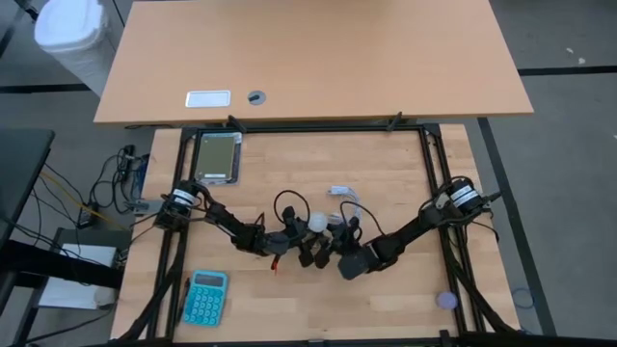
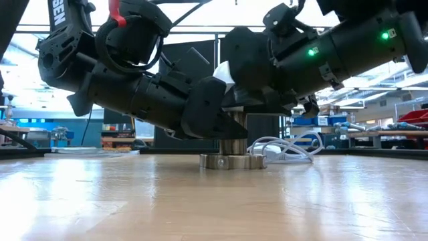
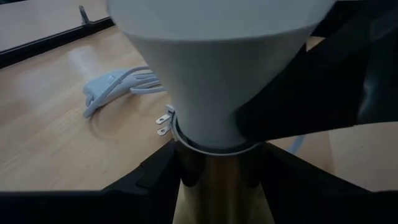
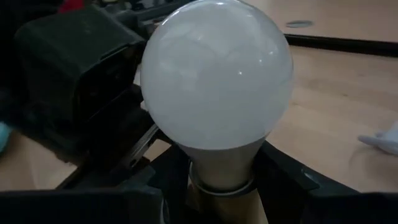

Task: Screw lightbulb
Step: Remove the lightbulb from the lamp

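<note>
Reaching low from opposite sides, both arms meet mid-surface (image 1: 405, 289). The right gripper (image 1: 323, 237) clamps the bulb (image 1: 316, 223), upright in the socket (image 2: 233, 159); the left gripper (image 1: 307, 243) is closed on that socket.

The lightbulb (image 4: 216, 87), white and frosted, stands upright, its narrow base apparently seated in a metal socket.

You see the whole worktop (image 1: 386, 183) from straight above. A second camera sits at its surface, looking level into the room. Both wrist cameras press close on the lightbulb (image 4: 216, 74), shared by every view.
</note>
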